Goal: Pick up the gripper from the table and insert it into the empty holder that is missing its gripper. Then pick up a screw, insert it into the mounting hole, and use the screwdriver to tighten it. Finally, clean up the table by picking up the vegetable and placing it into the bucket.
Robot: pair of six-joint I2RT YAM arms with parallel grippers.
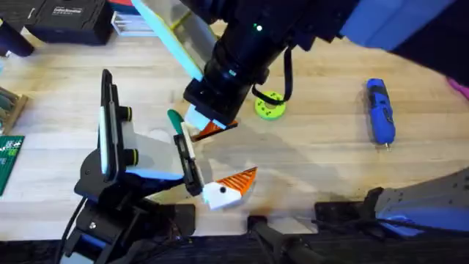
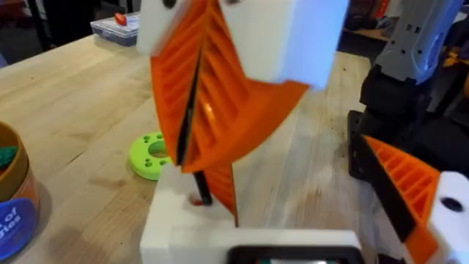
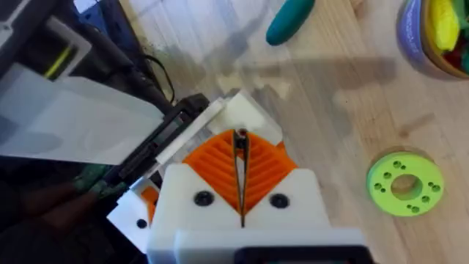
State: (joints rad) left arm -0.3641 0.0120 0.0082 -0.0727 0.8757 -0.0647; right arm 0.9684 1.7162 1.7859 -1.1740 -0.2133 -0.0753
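Your right hand (image 3: 240, 192), pads clenched on a screw, hangs above the holder's mounting hole; your left hand (image 1: 223, 192) steadies the holder (image 1: 146, 150), grip unclear.

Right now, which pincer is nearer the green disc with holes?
Right. The right pincer, pinching a screw, sits just beside the green disc. The left pincer faces it from the far side, with the disc behind the right one.

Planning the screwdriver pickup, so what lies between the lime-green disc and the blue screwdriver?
Bare table; the overhead view shows nothing between the lime-green disc and the screwdriver.
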